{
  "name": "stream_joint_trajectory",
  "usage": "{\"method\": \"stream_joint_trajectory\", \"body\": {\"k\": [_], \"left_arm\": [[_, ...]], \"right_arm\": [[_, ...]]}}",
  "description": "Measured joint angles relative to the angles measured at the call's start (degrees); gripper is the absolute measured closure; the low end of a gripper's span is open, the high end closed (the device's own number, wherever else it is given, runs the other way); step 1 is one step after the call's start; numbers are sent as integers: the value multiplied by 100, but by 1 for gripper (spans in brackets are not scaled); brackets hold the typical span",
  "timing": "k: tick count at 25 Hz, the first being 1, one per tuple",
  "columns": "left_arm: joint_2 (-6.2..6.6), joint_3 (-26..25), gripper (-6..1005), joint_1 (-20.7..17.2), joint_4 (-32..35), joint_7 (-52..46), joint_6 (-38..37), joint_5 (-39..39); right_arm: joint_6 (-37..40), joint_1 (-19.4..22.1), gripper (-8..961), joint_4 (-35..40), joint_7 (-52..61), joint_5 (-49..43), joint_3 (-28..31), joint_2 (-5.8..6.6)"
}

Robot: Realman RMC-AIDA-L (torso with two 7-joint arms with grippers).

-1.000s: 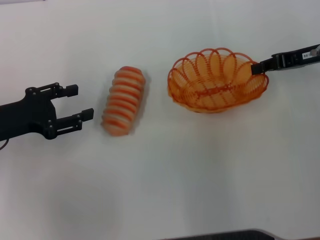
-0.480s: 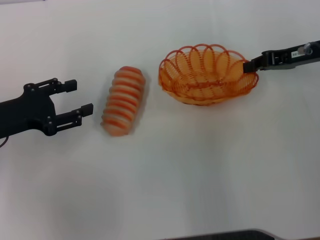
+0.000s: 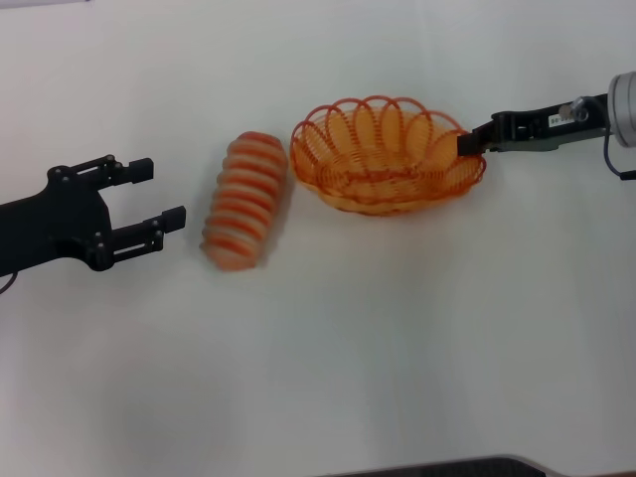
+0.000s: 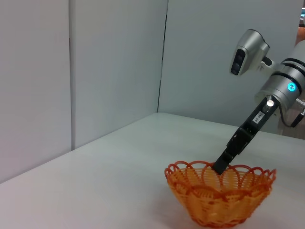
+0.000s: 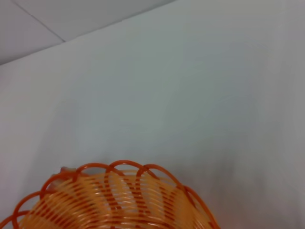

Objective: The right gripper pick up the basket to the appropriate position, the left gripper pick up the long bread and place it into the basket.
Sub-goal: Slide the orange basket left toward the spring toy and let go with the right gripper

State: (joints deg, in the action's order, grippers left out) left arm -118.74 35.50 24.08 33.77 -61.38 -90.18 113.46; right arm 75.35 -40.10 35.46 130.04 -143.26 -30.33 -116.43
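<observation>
Carrying basket (image 3: 388, 156) by its right rim, right gripper (image 3: 464, 144) clamped | left gripper (image 3: 149, 199) fingers apart, left of long bread (image 3: 245, 200) | bread untouched, placing left.

- Head view: high, looking steeply down on the table (image 3: 328, 348).
- Left wrist view: low, level across the tabletop.
- Right wrist view: close.
- All three share the basket (image 3: 386, 159) (image 4: 220, 199) (image 5: 114, 200).

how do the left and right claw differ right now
The left claw hangs open beside the long bread, holding nothing; the right claw is shut on the basket rim. The left points toward the bread's side, the right reaches in from the basket's far end. Both are black and two-fingered.
</observation>
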Motion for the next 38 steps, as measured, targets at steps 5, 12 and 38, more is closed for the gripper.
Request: {"method": "stream_joint_trajectory", "body": {"k": [5, 12, 38], "left_arm": [[0, 18, 284, 0, 8, 42, -3, 5], [0, 49, 284, 0, 8, 80, -38, 50], [0, 53, 283, 37, 6, 145, -76, 56]], "right_arm": [[-67, 9, 886, -56, 107, 1, 8, -26], [-184, 40, 886, -63, 221, 1, 4, -87], [-408, -52, 885, 3, 379, -25, -252, -195]]}}
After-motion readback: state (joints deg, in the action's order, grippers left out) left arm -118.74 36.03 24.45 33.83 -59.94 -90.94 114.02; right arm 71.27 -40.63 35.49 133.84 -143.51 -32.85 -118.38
